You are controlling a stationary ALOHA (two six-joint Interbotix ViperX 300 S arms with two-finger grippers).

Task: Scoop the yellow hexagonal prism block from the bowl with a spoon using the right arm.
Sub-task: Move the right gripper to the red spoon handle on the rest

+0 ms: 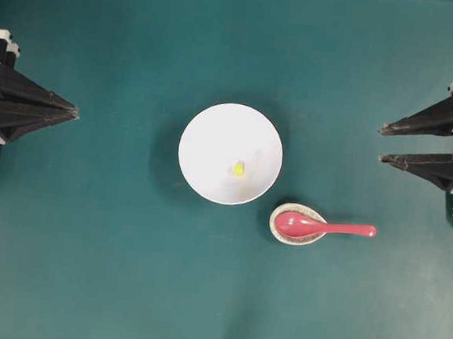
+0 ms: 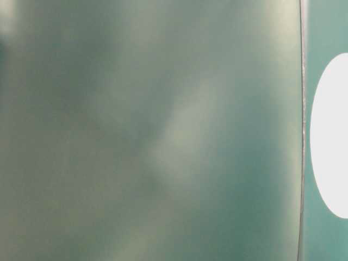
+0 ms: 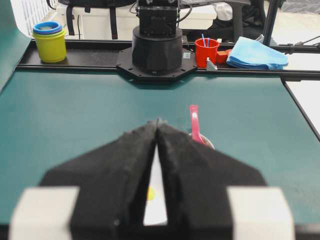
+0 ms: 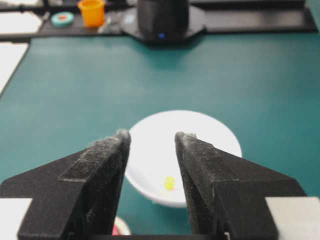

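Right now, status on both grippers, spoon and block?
Left gripper shut, right gripper open, both empty at the edges. Spoon rests on the small dish, untouched. Yellow block in the bowl. Nothing in the way.

A speckled dish (image 1: 294,226), green table (image 1: 95,245), perhaps stacked cups (image 3: 49,40).

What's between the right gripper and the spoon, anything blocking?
Nothing visible. In the overhead view the right gripper, jaws apart and empty, sits at the table's right edge. The spoon rests with its scoop in a small speckled dish, handle pointing toward that side, bare green mat between them.
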